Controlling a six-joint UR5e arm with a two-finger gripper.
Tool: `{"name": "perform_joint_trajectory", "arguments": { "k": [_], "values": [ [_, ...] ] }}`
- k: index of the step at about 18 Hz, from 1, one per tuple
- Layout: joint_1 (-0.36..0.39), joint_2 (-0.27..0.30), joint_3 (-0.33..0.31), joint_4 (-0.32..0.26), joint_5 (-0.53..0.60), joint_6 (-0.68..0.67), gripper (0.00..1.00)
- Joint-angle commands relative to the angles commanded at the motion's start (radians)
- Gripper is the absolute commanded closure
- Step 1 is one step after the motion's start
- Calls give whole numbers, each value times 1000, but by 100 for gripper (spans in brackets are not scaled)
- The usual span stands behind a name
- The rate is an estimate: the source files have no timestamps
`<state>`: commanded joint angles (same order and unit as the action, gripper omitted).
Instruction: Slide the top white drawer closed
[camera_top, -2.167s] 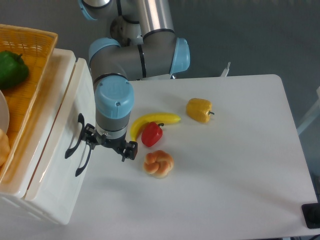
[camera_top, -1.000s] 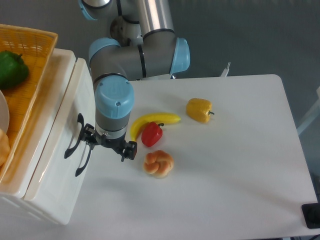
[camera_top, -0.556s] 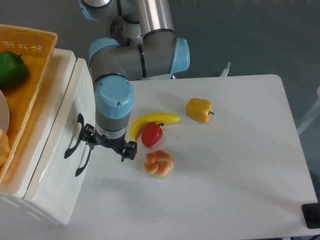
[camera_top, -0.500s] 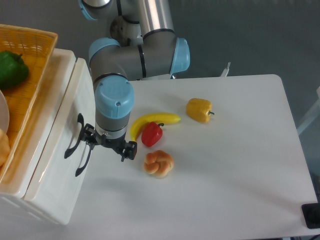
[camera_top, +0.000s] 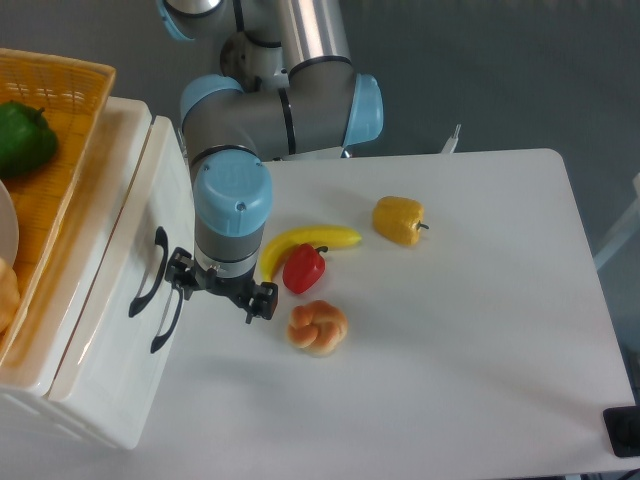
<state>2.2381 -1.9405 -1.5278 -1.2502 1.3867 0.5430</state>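
Camera: fingers (camera_top: 183, 281) beside top white drawer (camera_top: 120, 215)

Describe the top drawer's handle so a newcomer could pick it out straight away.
Start at the white cabinet on the left, the one carrying the orange wicker basket. Two dark curved bar handles sit on its front, facing the table. The top white drawer has the handle farther from the claw; the lower drawer's handle lies right beside the claw.
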Motion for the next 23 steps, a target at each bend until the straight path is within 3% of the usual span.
{"name": "perform_joint_trajectory", "arguments": {
  "k": [12,16,23],
  "values": [
    [15,8,0,0,3,5,0],
    [66,11,9,2,5,9,0],
    [187,43,12,0,37,248,0]
  ]
}}
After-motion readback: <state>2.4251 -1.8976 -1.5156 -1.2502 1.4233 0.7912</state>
